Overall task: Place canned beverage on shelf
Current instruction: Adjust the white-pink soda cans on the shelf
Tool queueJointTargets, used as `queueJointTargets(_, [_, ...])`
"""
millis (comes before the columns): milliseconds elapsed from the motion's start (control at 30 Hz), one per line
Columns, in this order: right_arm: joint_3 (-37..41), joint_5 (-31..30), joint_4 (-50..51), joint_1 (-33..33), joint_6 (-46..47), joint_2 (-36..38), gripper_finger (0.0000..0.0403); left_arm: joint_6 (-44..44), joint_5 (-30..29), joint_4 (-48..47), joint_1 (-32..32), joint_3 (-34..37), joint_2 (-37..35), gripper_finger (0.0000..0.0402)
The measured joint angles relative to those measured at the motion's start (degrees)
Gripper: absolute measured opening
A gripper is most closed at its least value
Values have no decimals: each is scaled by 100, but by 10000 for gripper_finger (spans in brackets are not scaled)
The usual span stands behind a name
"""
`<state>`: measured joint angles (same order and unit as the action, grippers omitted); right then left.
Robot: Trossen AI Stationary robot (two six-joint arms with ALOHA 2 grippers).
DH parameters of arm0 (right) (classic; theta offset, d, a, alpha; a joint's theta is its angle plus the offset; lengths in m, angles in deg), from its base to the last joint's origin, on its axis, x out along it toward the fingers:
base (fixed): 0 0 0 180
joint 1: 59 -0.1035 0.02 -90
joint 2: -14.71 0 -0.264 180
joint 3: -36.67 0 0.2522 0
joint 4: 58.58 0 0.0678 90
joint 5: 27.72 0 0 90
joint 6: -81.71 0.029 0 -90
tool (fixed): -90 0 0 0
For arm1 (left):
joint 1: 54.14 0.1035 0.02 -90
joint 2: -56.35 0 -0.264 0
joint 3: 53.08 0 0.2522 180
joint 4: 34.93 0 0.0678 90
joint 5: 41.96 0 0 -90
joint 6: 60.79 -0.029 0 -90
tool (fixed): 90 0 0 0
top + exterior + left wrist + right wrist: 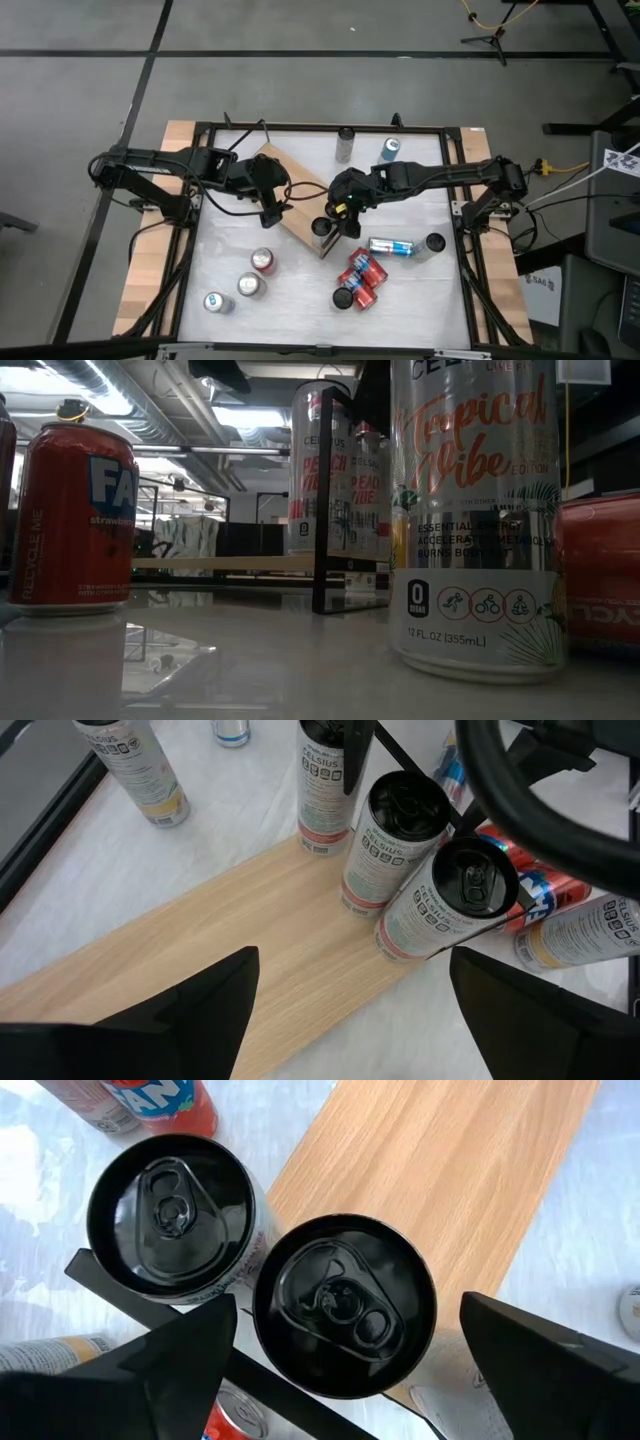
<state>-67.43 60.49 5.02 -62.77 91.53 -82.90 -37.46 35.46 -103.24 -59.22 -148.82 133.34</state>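
The shelf (290,195), a light-wood board on a black wire frame, lies slantwise mid-table. Slim silver cans with black tops stand at its near end. One can (345,1305) stands upright on the board between the fingers of my right gripper (345,1308), which is open, with a gap on either side. A second can (175,1215) stands beside it behind a black frame bar. My left gripper (352,960) hovers open over the board (240,960), short of the cans (395,840), with nothing between its fingers. In the low view the cans (320,470) stand by the frame post.
Loose cans stand on the white tabletop: red and silver ones near left (250,285), a red cluster (360,275), one lying on its side (392,246), two at the far edge (345,145). A black frame (455,180) borders the table.
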Motion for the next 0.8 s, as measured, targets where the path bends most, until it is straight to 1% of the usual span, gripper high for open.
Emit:
queueJointTargets(300, [0,-10,7,2,1,51,381,0,0,0,0,0,0,322])
queueJointTargets(633, [2,-14,-9,7,-13,392,381,0,-1,9,1,-2,0,322])
queueJointTargets(800, [2,-19,16,57,-614,641,381,2,0,13,1,-2,0,322])
